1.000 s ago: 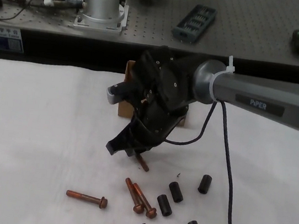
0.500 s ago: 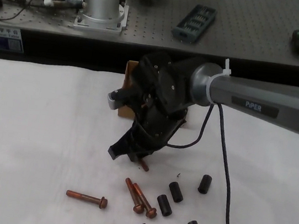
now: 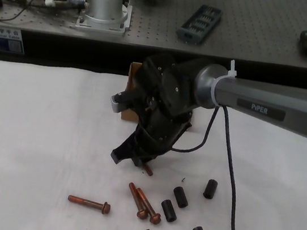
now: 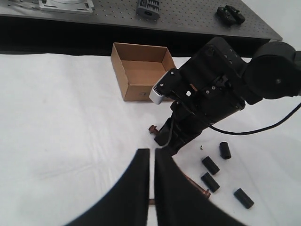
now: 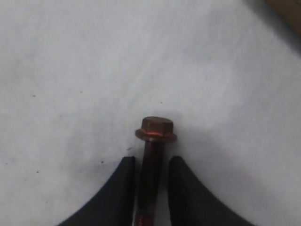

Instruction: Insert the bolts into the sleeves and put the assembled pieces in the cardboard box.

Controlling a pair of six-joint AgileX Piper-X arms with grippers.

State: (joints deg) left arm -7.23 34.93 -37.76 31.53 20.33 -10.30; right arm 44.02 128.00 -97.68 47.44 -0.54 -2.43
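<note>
From my station, the high view puts the right gripper (image 3: 135, 157) at mid-frame over the cloth (image 3: 34, 150), a bolt (image 3: 147, 169) lying between its two closing fingers. Behind the arm, toward upper centre, the cardboard box (image 3: 129, 86) stands on the cloth. Below the gripper I count four loose bolts (image 3: 89, 202) at lower centre-left, two of them side by side, and five sleeves (image 3: 180, 196) scattered just to their right. The perforated bench (image 3: 258, 21) spans the top of the frame behind the cloth.

five bolts (image 3: 89, 202), five sleeves (image 3: 181, 196), one cardboard box (image 4: 140, 88).
</note>
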